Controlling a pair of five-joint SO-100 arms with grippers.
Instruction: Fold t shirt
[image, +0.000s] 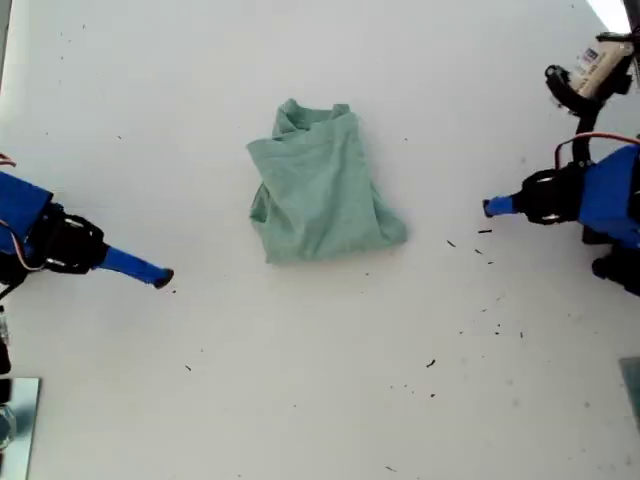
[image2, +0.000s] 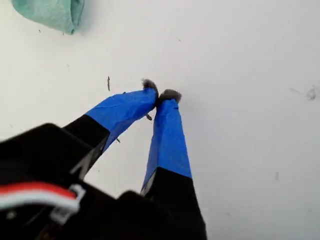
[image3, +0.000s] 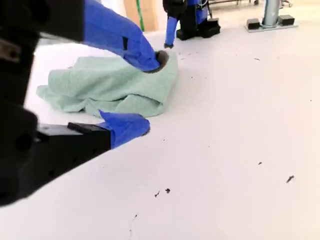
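The plain white tabletop (image: 320, 420) fills the exterior view. The t shirt (image: 320, 190), pale mint-green soft fabric, lies crumpled in a loose folded bundle just beyond the table's middle, touching neither arm. My first gripper (image: 165, 277), blue-taped, sits at the exterior view's right with its jaws pressed together on nothing. My second gripper (image: 490, 207), at the exterior view's left, has its jaws partly open, facing the shirt. Small dark specks (image: 431, 363) dot the near right of the table.

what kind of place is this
Probably a robot lab test bench: a plain white tabletop, two small blue-taped arms facing each other, and a t shirt between them.
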